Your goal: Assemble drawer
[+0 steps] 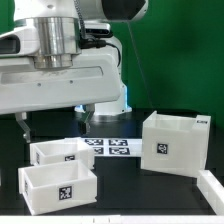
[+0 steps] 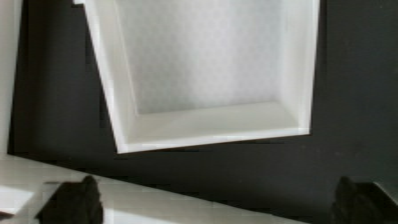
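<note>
The drawer lies in parts on the black table. Its tall square casing [image 1: 175,142] stands at the exterior view's right, with a marker on its front. Two shallow open-top trays sit at the exterior view's left, one [image 1: 55,152] behind the other [image 1: 60,188]. My gripper [image 1: 57,120] hangs open above the trays and holds nothing. In the wrist view one empty tray [image 2: 205,70] lies ahead of the dark fingertips [image 2: 71,200]. A white edge [image 2: 125,205] of another part runs under the gripper [image 2: 217,205].
The marker board [image 1: 108,148] lies flat between the trays and the casing. A white block [image 1: 212,185] sits at the exterior view's lower right edge. A green wall stands behind the arm's base.
</note>
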Tool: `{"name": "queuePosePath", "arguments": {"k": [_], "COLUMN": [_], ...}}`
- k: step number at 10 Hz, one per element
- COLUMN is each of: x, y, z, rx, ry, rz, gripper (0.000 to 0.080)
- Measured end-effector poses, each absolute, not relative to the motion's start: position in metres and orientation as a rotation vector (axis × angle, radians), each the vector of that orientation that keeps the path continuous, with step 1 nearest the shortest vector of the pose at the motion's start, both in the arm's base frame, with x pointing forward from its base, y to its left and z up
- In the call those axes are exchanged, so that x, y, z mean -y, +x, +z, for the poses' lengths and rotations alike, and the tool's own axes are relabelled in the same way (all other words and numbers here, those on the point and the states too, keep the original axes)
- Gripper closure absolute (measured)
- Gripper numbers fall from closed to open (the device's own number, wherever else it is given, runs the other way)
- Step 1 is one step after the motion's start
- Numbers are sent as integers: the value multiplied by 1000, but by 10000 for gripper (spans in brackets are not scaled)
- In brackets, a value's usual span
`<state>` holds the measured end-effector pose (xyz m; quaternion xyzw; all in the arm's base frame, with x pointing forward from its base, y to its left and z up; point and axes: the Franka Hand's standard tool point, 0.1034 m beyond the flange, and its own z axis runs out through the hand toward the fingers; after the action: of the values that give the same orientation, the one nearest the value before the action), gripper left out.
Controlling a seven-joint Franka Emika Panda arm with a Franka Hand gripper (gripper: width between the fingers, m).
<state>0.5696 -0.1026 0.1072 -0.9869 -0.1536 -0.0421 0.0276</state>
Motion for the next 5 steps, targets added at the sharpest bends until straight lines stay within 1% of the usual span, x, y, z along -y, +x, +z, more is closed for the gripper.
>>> {"name": "queuePosePath", "arguments": {"k": [2,3,4,5], "x": [102,91,74,65], "y": [569,566,562,561], "z": [107,114,126,132], "rx": [471,285,141,80], "ry": [-3047,-3068,-3070,-3068], "rz": [-130,-130,-126,-128], "gripper": [150,150,150,150]}}
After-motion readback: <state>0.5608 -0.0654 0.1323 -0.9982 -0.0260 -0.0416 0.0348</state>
